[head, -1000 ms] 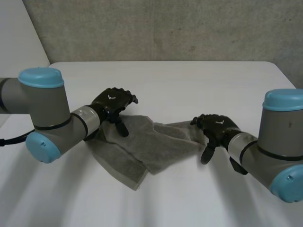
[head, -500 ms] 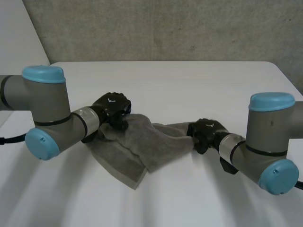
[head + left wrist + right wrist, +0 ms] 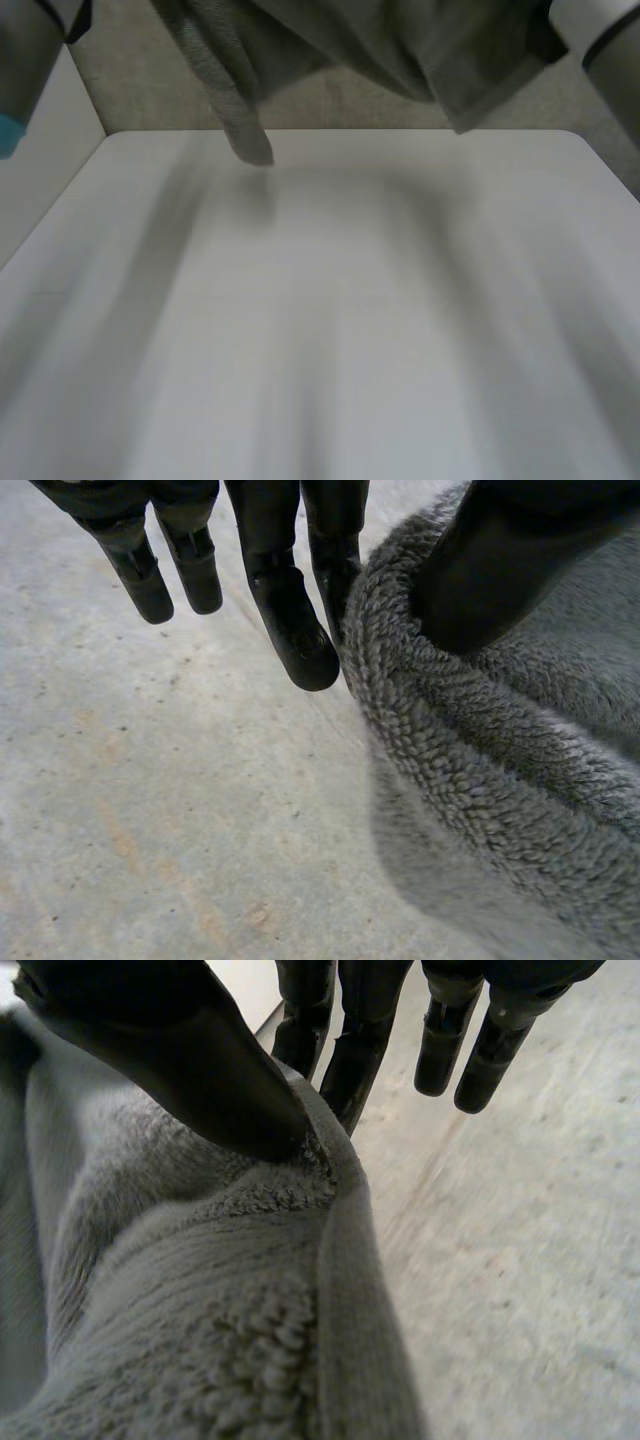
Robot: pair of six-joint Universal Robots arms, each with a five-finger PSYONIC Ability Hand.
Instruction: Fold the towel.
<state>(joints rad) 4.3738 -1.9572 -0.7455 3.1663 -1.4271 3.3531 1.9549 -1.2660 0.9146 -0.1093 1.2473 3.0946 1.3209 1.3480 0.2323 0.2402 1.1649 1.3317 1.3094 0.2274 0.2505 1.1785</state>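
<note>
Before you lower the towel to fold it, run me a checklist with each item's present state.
1. Left hand pinches the towel between thumb and fingers: ok.
2. Right hand pinches the towel's hemmed edge between thumb and fingers: ok.
3. Towel held up over the white table: ok.
4. Hanging tip clear of the tabletop: ok.
5. Towel stretched flat between the hands: not ok, it droops in bunched folds.
6. Hands at matching corners: cannot tell.

There is one grey towel (image 3: 400, 40) and one white worktop (image 3: 330, 330). Two black robot hands are counted as well: one left hand (image 3: 290, 610) and one right hand (image 3: 190, 1060).
</note>
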